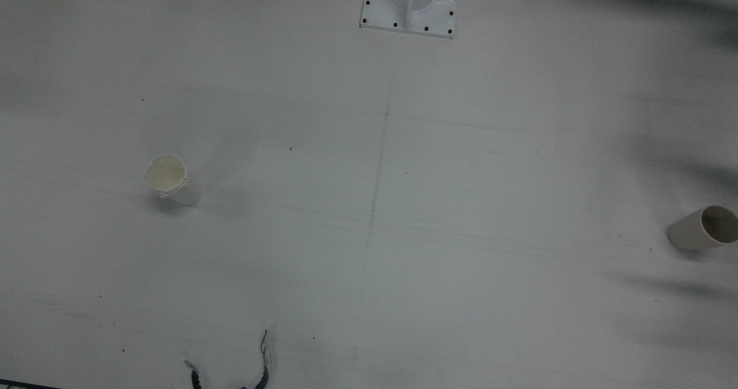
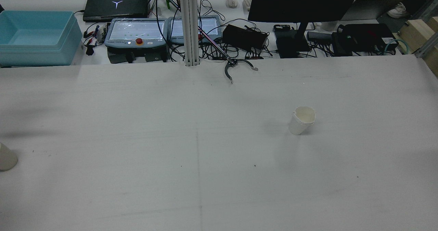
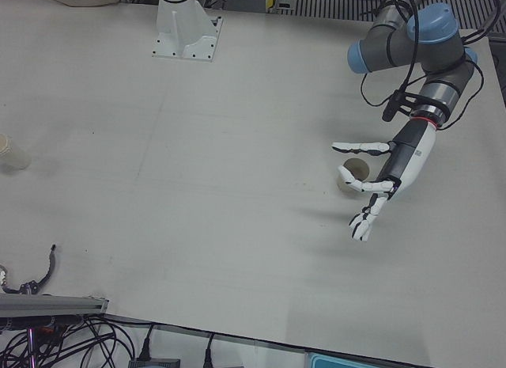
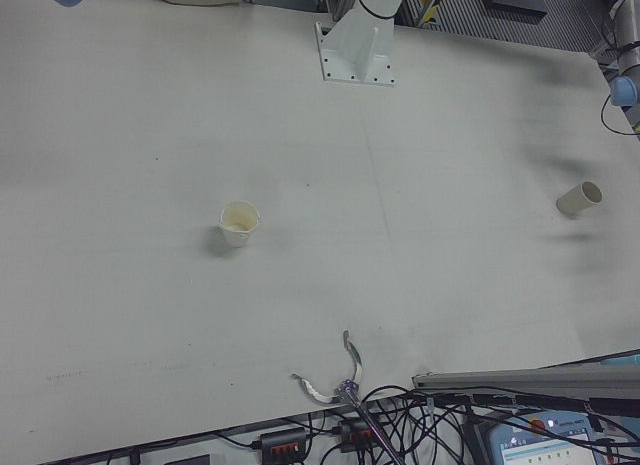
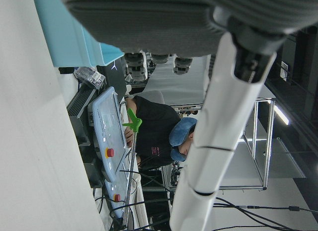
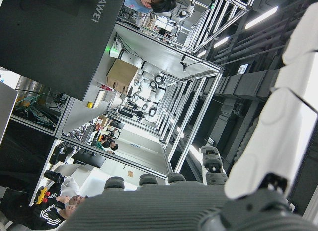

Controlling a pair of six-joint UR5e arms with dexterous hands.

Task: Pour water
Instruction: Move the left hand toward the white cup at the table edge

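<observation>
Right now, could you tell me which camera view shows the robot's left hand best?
The left-front view: the whole left hand shows there, fingers spread, over a paper cup and holding nothing. The left hand view catches only part of the hand close up. The front, rear and right-front views miss the hand altogether.

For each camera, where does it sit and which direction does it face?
Front view: overhead, facing down; pedestal base, no arms.
Rear view: high behind robot, facing operators' desk; no arms.
Left-front view: operators' side; open left hand beside a paper cup.
Right-front view: operators' side; other paper cup, only an arm's edge.
Left hand view: sideways, finger, desk.
Right hand view: sideways, fingers, ceiling racks.
Front and rear share both cups.
</observation>
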